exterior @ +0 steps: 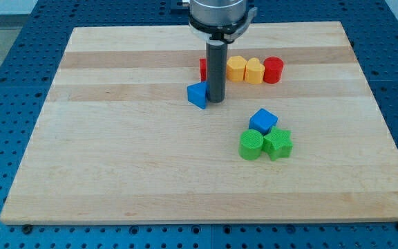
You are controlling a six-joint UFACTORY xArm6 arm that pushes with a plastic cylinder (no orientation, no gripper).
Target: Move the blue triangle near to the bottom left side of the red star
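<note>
The blue triangle (197,94) lies a little above the middle of the wooden board (116,159). My tip (215,101) stands right against its right side. The red star (204,68) is just above, mostly hidden behind the rod; only its left edge shows. The blue triangle sits below and slightly left of the red star, a small gap apart.
Right of the red star runs a row: a yellow block (236,68), a second yellow block (254,70) and a red cylinder (273,69). Lower right, a blue cube (263,121) sits above a green cylinder (251,145) and a green star (278,143).
</note>
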